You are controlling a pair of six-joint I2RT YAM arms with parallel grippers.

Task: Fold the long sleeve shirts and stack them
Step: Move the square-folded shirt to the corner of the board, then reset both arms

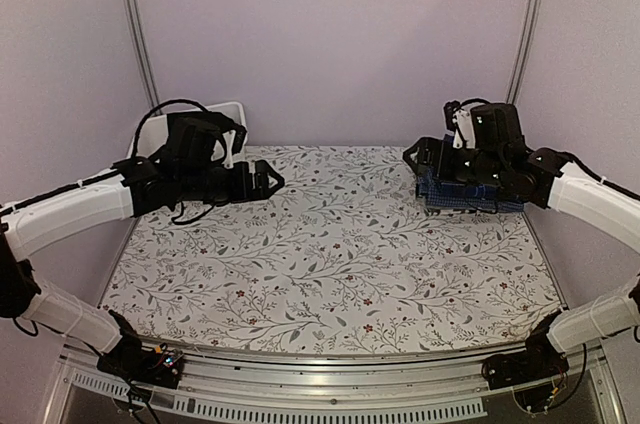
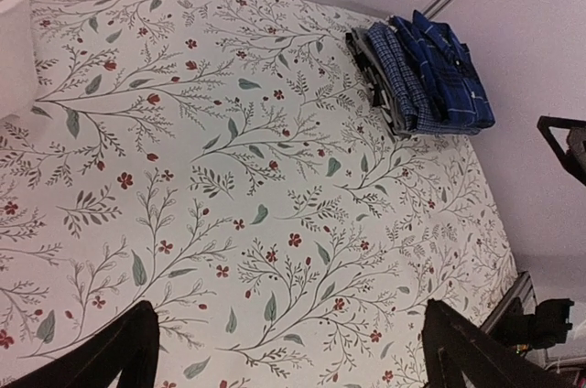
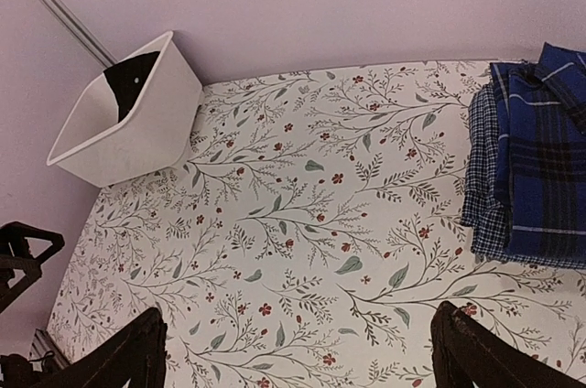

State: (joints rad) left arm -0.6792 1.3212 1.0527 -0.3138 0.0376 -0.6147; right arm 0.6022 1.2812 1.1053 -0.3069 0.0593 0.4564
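Observation:
The long sleeve shirts lie folded in a stack at the table's far right. The navy and royal-blue plaid shirt lies on top. The lighter blue fine-checked shirt lies under it, with its edge showing. My right gripper hovers open just left of the stack, and its arm hides part of the pile in the top view. My left gripper stands open over the far left of the table. Only the floral tablecloth shows between either pair of fingers.
A white bin stands at the back left corner, tilted in the right wrist view, with something dark inside it. The floral tablecloth covers the table. Metal frame posts rise at the back corners.

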